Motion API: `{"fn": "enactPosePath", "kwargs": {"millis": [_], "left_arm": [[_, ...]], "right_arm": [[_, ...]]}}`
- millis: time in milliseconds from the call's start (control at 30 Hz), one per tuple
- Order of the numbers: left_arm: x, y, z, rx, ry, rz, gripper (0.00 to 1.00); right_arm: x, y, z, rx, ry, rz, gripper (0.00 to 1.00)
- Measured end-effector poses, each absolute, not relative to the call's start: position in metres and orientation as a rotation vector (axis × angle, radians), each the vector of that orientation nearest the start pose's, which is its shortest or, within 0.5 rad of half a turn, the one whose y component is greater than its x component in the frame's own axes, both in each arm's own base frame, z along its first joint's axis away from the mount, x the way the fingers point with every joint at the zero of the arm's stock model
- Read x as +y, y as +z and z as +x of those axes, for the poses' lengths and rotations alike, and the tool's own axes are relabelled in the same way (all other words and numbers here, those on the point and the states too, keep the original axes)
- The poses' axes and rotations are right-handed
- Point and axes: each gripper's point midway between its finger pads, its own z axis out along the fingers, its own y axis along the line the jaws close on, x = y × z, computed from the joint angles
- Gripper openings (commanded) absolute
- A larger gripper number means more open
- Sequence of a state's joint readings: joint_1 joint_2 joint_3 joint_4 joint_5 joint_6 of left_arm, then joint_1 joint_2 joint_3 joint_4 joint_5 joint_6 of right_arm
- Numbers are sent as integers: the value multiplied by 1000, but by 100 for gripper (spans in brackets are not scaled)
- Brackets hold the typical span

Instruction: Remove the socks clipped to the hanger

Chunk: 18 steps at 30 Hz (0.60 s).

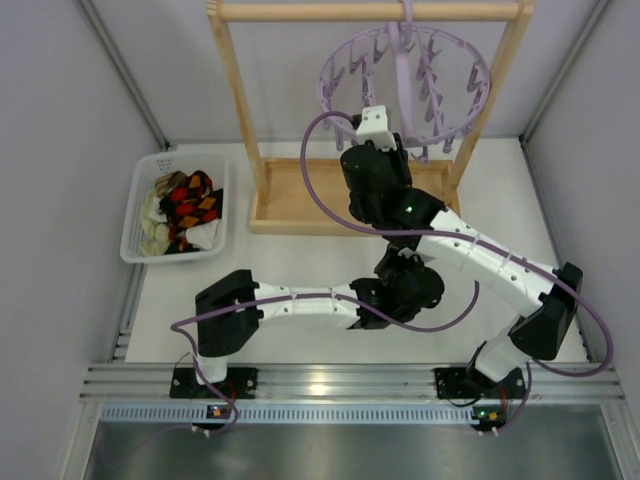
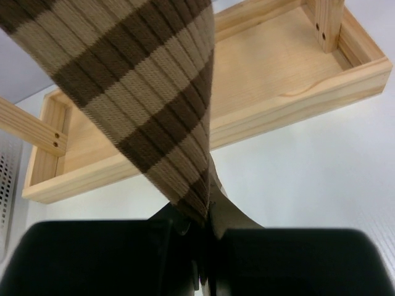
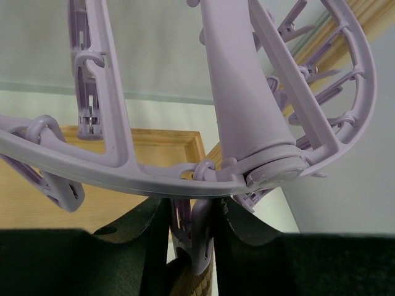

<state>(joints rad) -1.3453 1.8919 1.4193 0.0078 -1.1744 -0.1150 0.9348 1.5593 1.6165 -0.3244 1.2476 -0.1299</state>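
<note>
Logging, item by item: the left gripper (image 2: 201,233) is clamping the low end of the brown-and-tan striped sock (image 2: 142,92), jaws pressed together on the fabric; the sock is running up and away from those fingers as a flat band, its long axis near vertical, crossing in front of the wooden rack (image 2: 265,80). The right gripper (image 3: 192,250) is pinching one lavender clip (image 3: 202,225) under the ring of the hanger (image 3: 92,169), fingers squeezed onto the clip's arms, and a sliver of striped fabric is showing just below it. We are judging that this clip is the one holding the sock's top end, so the sock is lying between the two grippers, right above, left below. We are reckoning the next move is a downward draw by the left arm along that axis once the clip is gaping. Other socks (image 1: 185,205) are lying in the white basket (image 1: 135,215), well apart to the left.
</note>
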Motion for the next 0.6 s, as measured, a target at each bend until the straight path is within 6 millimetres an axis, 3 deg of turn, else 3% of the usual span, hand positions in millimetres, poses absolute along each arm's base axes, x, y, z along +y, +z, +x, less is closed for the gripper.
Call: {"fn": "enactPosePath", "kwargs": {"millis": [267, 367, 400, 433, 600], "left_arm": [[-395, 154, 252, 1763, 149, 442, 0], [-381, 143, 251, 1781, 166, 444, 0], [-375, 143, 250, 1786, 173, 446, 0], [-370, 145, 250, 1788, 173, 440, 0], [-337, 172, 249, 1787, 125, 363, 0]], "right_arm": [[198, 378, 354, 1683, -518, -45, 18], [199, 377, 355, 1685, -502, -45, 30], [200, 376, 355, 1686, -495, -44, 32], [201, 376, 355, 1688, -488, -45, 42], [208, 368, 355, 1714, -428, -66, 58]]}}
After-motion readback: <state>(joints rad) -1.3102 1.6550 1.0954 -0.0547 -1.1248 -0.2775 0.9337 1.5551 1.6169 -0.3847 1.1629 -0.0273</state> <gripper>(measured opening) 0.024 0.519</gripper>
